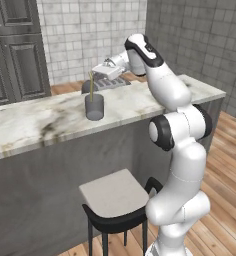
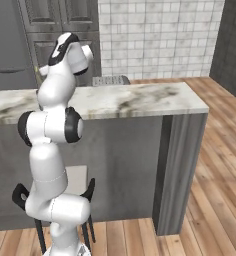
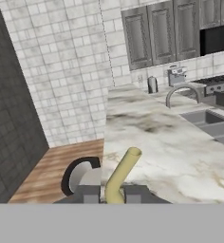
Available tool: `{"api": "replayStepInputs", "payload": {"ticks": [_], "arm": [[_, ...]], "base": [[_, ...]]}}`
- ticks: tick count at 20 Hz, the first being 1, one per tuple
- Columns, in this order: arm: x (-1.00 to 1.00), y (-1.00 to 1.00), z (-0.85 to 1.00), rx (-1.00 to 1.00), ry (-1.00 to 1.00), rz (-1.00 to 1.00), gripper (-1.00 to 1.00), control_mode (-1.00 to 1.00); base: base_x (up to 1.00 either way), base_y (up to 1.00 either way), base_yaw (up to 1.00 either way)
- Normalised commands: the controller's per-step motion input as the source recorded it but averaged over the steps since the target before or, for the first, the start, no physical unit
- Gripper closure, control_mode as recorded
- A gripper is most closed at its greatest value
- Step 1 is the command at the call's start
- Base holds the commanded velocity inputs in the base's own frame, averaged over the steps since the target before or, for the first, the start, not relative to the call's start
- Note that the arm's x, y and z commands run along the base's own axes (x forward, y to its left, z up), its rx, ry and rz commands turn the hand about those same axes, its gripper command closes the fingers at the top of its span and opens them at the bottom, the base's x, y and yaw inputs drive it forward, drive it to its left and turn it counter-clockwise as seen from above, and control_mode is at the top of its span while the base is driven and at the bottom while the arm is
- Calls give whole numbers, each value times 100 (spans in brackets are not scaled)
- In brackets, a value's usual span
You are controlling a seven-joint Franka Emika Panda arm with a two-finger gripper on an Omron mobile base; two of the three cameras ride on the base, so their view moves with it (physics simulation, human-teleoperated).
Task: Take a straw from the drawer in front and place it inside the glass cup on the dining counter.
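On the far left there are tall dark cupboard doors (image 1: 15, 50) against the wall. In front of them runs the long marbled counter (image 1: 35, 125) on its plain grey base.

A bit further right, the cup (image 1: 94, 107) stands on the counter, upright, with bare marble all round it. The straw (image 1: 91, 85) hangs right over the cup. It points almost straight down, and its low end looks like it is at the cup's mouth or just inside. I cannot tell if it touches the rim.

The top of the straw is pinched in the gripper (image 1: 96, 71), just up and to the right of the cup. In the hand view the two dark tips sit close together with the straw (image 3: 119, 176) squeezed between them, so the pincer is clamped on the straw.

Right again is the big white arm (image 1: 175, 125), reaching out over the counter. Below it a stool (image 1: 115, 197) stands close to the grey base.

I think the job is nearly done. The straw only has to go down a little and be let go.

What could go wrong? The straw is very thin and the cup is small. If the straw is a bit off to one side, its end could catch the rim and slide down outside. If it is dropped while it leans, it could tip out and roll on the counter. If the hand goes too low, it could bump the cup and knock it over.
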Motion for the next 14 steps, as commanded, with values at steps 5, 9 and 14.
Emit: {"api": "replayStepInputs", "payload": {"ticks": [5, 9, 14], "arm": [[4, 0, -19, 0, 0, 0, 100, -100], [2, 0, -22, 0, 0, 0, 100, -100], [0, 0, -19, 0, 0, 0, 100, -100]], "base": [[0, 0, 0], [0, 0, 0], [0, 0, 0]]}}
